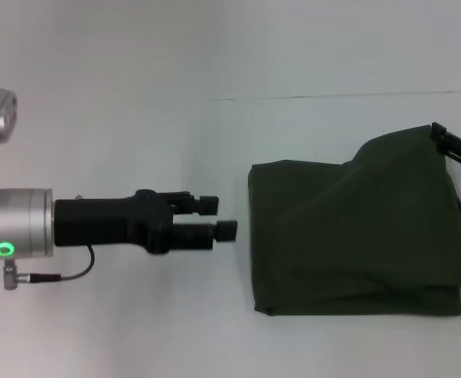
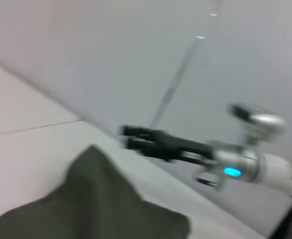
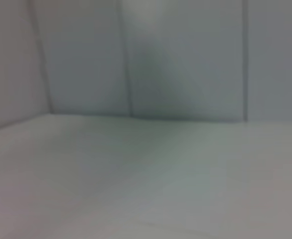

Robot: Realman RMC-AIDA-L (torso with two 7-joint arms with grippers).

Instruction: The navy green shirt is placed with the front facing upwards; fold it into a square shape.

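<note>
White tabletop [image 1: 136, 331] fills the head view, with a thin dark seam crossing it toward the far side. One navy green shirt [image 1: 356, 244] lies on it, toward the robot's right, folded into a rough block with no print showing. Its near edge and left edge are fairly straight; its long axis runs left to right. The far right corner is lifted into a peak that rises toward the right gripper [image 1: 460, 150].

Two arms are in view. The left arm reaches in from the left, level over the bare table, and the left gripper [image 1: 219, 217] points at the shirt's left edge, near it but not touching. Its two fingers are spread one above the other with a small gap, holding nothing.

At the raised corner, only part of the right gripper shows, and whether it is clamped on the cloth cannot be told. From the left wrist camera the peak of fabric [image 2: 101, 199] and the right gripper [image 2: 128, 137] beyond it appear.
</note>
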